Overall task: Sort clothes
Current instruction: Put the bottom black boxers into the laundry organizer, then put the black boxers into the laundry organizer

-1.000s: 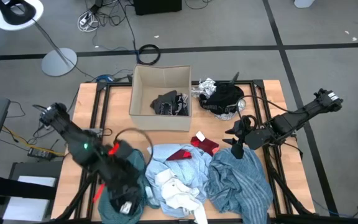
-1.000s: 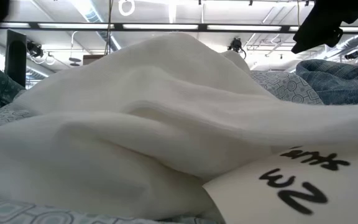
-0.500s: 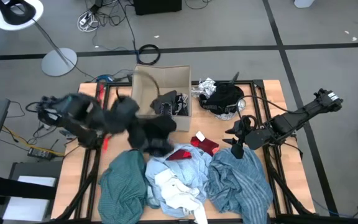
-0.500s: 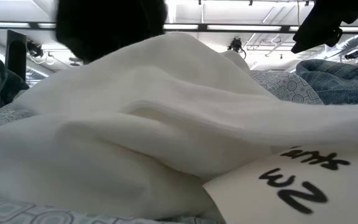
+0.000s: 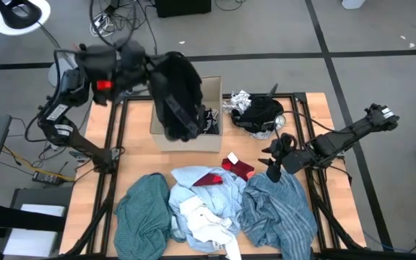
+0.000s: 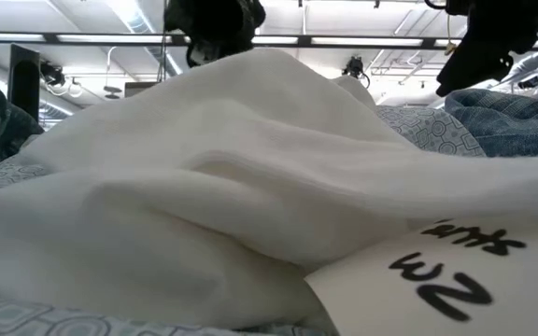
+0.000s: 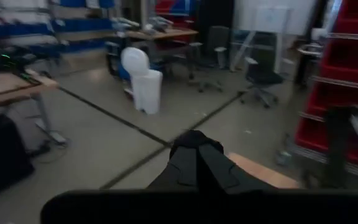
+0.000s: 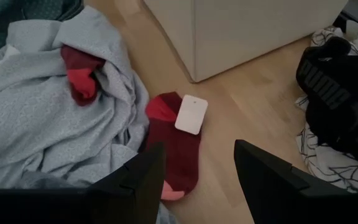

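My left gripper (image 5: pixel 152 67) is raised high and shut on a black garment (image 5: pixel 177 97), which hangs over the tan cardboard box (image 5: pixel 212 142). It also shows at the top of the low view (image 6: pixel 213 23). My right gripper (image 8: pixel 194 180) is open, low over a red sock (image 8: pixel 178 155) with a white tag, beside the grey-blue striped garment (image 5: pixel 280 213). A teal garment (image 5: pixel 143 217), a light blue one (image 5: pixel 211 189) and a white one (image 5: pixel 204 220) lie heaped at the table's near side. My left gripper holds a bunched part (image 7: pixel 194 158) of the black garment. The cloth itself hides the fingers, so the kind of hold cannot be told. The garment hangs below the gripper, slack and lifted clear of the table, above the box's left half.
Dark clothes (image 5: pixel 209 119) lie inside the box. A black garment on a white one with black pattern (image 5: pixel 258 112) lies at the far right. Bare wood shows left of the box (image 5: pixel 125 144). A lamp stand (image 5: pixel 67 71) stands on the floor beyond the table.
My left gripper has risen from the teal garment at the near left and swung toward the far edge, carrying the black garment. The garment is now lifted clear and hangs over the box. My right gripper has stayed where it was.
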